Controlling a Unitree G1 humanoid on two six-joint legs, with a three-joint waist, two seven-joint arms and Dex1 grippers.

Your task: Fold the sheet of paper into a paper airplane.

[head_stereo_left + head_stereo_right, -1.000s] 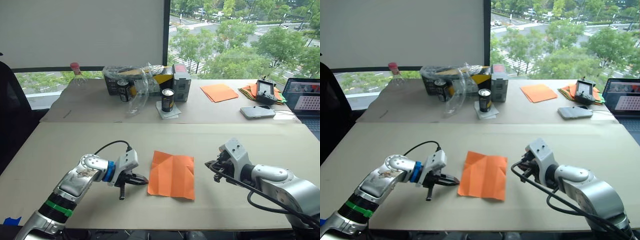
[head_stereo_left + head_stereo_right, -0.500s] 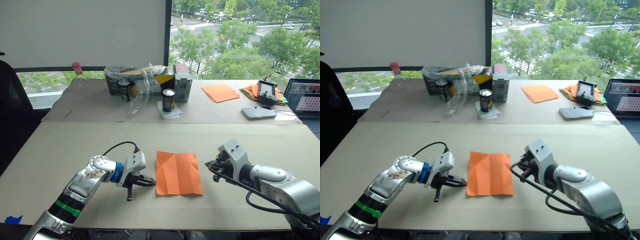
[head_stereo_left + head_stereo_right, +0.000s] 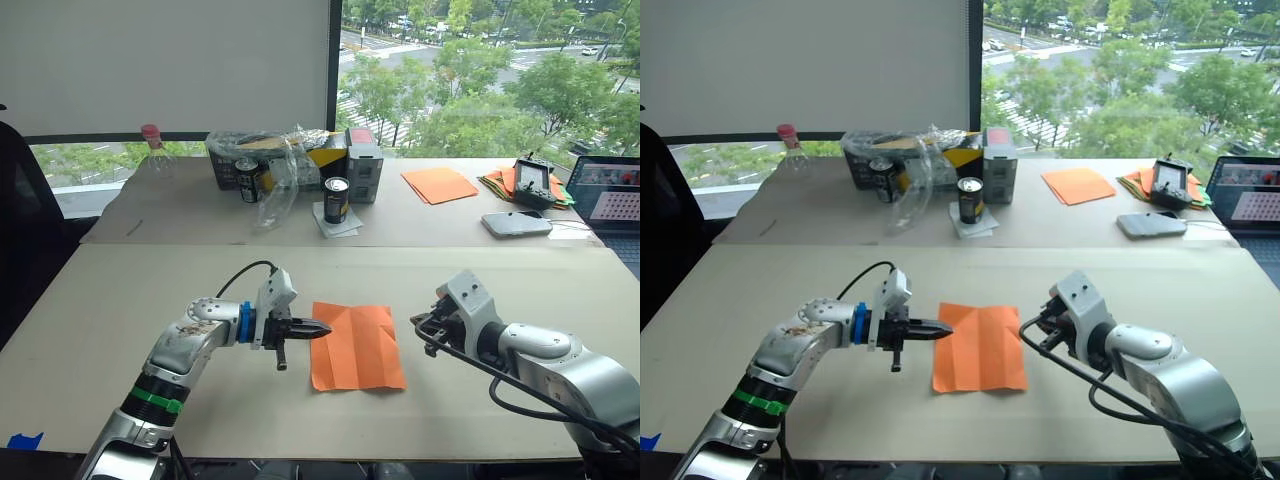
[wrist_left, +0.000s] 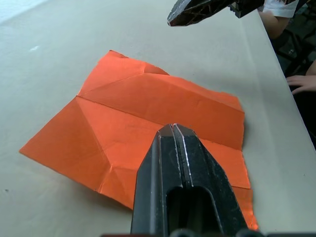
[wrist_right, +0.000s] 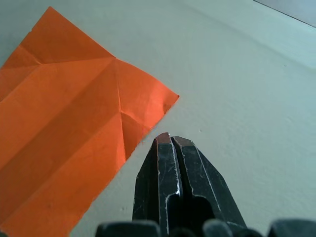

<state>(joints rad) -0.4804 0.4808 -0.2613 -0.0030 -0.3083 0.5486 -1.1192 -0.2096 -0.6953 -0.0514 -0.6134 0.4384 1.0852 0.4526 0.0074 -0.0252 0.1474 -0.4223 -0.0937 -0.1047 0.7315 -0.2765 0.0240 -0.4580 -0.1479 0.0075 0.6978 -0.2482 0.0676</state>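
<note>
Paper (image 3: pixel 357 345), bright orange with crease lines, lies flat on the pale surface (image 3: pixel 120 300) in the head view. The left hand (image 3: pixel 322 329) sits at its 9 o'clock edge, and the right hand (image 3: pixel 419 323) waits at 3 o'clock, near but apart. In the left wrist view, the left hand's fingers (image 4: pixel 174 148) are pressed together over the paper, gripping nothing. In the right wrist view, the right hand's fingers (image 5: pixel 170 153) are closed too, empty, just off a paper corner.
</note>
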